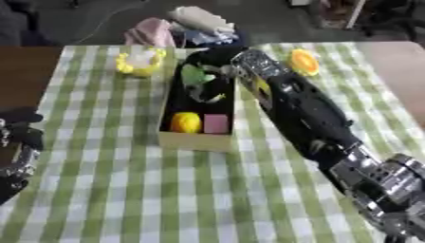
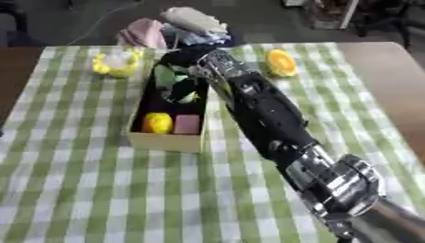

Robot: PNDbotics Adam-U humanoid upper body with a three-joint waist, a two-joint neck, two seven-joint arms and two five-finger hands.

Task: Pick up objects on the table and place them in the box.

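Right arm (image 1: 324, 128) sits closest, black shell w/ silver joints, running from lower right diagonally up to the box (image 1: 198, 140). Right hand (image 1: 217, 71) is over the box's far end, fingers by a pale green, soft-looking object (image 1: 196, 75); whether they pinch it or are open can't be made out. Left hand (image 1: 16, 152) shows at the left edge, lower down, black w/ silver parts; can't tell if its fingers are spread or closed.

Box is long, narrow, cardboard-coloured outside, dark inside. At its near end lie a round yellow object (image 1: 186, 122) and a pink square block (image 1: 216, 123), side by side, touching or nearly so.

Outside the box: a yellow ring-shaped toy w/ a whitish centre (image 1: 139, 61) near the far left of the bench, and an orange rounded item (image 1: 304, 61) on the far right, just beside the arm.

Bench (image 1: 124, 190) wears a green-and-white check cloth, flat. Beyond its far edge, dark floor w/ a heap of pink and white fabric (image 1: 179, 26).
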